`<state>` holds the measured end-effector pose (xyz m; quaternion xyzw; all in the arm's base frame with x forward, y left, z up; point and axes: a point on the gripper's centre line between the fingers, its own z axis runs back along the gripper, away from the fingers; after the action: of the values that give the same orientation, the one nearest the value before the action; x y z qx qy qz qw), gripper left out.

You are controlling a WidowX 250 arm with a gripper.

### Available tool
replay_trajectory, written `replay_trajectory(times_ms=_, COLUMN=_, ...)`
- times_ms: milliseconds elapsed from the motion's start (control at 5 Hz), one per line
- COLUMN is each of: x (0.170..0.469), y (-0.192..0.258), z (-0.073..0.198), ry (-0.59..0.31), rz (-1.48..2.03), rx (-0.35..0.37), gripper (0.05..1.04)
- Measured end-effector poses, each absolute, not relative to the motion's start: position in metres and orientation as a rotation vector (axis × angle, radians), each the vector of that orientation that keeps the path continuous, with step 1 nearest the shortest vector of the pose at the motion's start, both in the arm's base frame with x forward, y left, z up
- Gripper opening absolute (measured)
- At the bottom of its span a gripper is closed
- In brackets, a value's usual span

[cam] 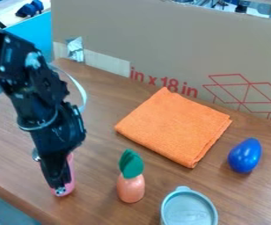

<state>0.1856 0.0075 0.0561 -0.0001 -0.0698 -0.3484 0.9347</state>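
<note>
Where my gripper [60, 186] hangs: one pink object [71, 175], whether pinched I cannot tell; nearby, one green-topped orange toy [130, 188].

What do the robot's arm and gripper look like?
The arm is black, with blocky jointed segments. A pale cable curves beside it, and a greyish loop wraps it lower down. The gripper is black too, with a small whitish patch near its tip.

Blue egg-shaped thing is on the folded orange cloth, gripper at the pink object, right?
No, the camera view shows the blue egg-shaped thing on the table, beside the folded orange cloth; the gripper is at the pink object.
</note>
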Motion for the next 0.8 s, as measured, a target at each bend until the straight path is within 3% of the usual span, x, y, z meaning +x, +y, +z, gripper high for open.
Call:
replay_trajectory(times_ms=400, x=0.190, y=-0.002, z=0.040, ry=-0.142, rz=-0.780, rx=0.000, gripper=0.136)
replay_trajectory(times_ms=600, x=0.186, y=-0.003, z=0.036, ry=-0.110, rz=-0.793, rx=-0.041, gripper=0.354)
replay_trajectory(times_ms=800, x=0.185, y=-0.002, z=0.056, ry=-0.166, rz=-0.743, rx=-0.053, gripper=0.668)
